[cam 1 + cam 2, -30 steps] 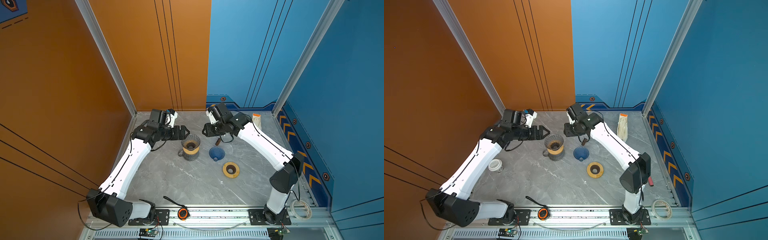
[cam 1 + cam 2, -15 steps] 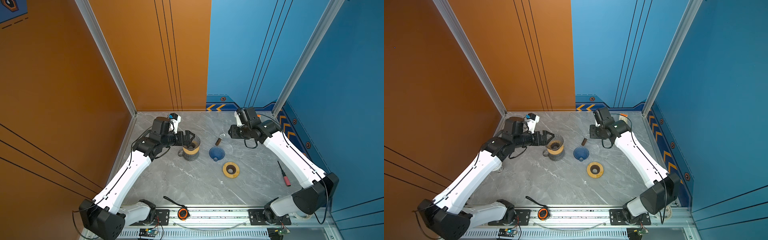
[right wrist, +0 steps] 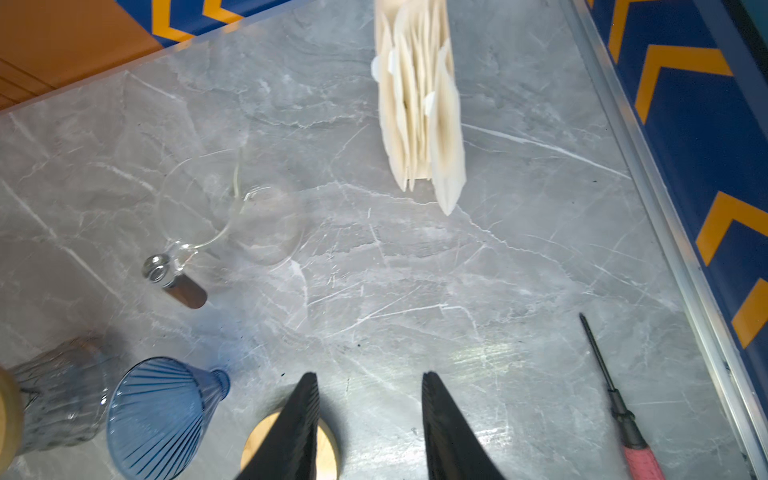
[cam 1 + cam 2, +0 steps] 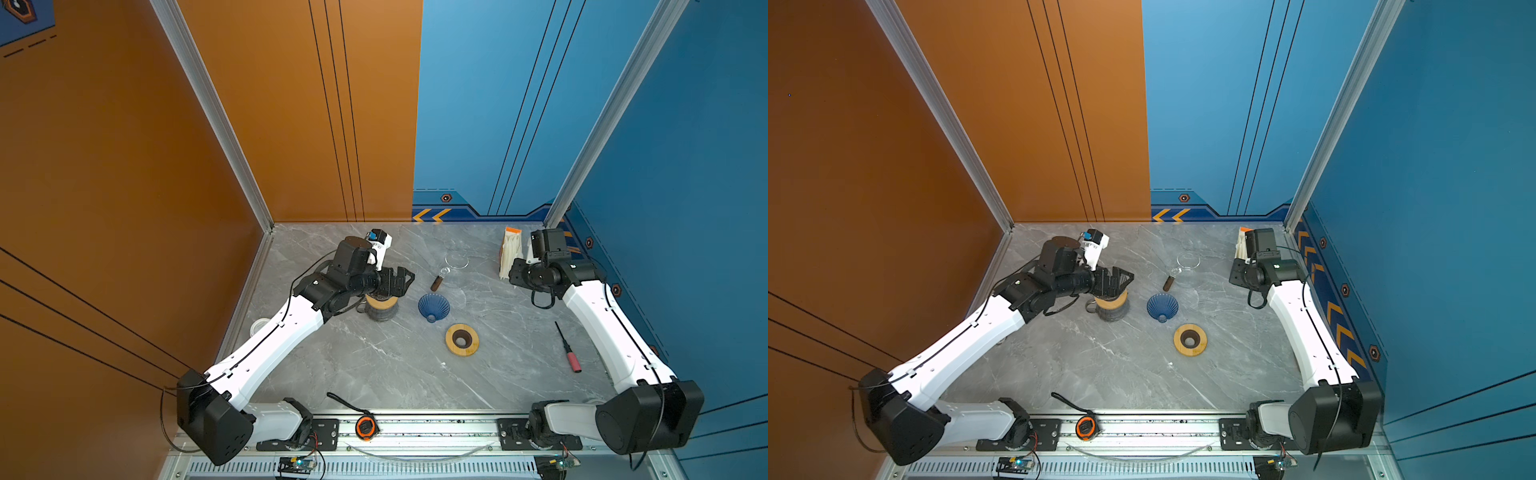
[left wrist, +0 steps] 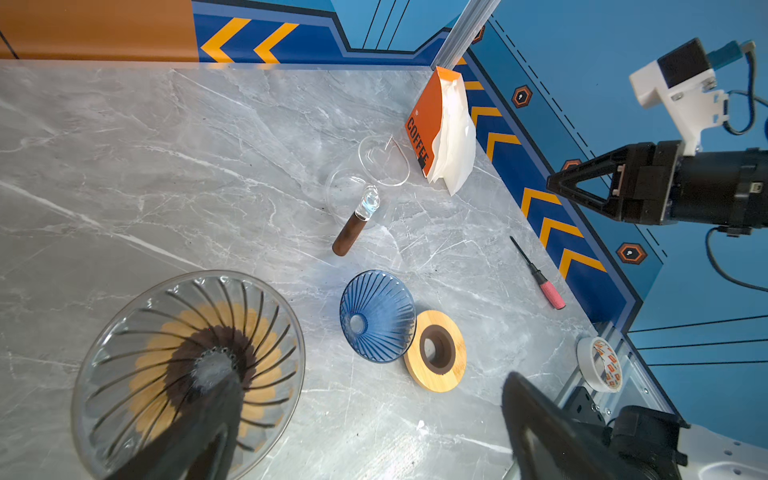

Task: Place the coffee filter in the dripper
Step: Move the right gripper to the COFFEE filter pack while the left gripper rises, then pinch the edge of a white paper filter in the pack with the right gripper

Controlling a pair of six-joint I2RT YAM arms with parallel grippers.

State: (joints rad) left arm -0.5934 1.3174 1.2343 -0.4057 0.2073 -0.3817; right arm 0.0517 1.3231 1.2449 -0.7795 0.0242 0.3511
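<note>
Two arms reach over the grey table (image 4: 374,374). The left gripper (image 4: 405,277) hovers just above the clear dripper (image 5: 266,316), which sits on a glass jug (image 4: 384,315) left of centre. Its jaws stand wide apart and grip nothing. The right gripper (image 3: 369,376) is at the far right, close beside the pack of coffee filters (image 4: 510,253), which stands upright by the far right corner. Its jaws are parted, with only bare table between them. A blue funnel (image 4: 433,306) lies on its side right of the jug. A wooden ring (image 4: 471,347) lies just beside it on the near side, and a screwdriver (image 4: 567,349) lies further right.
</note>
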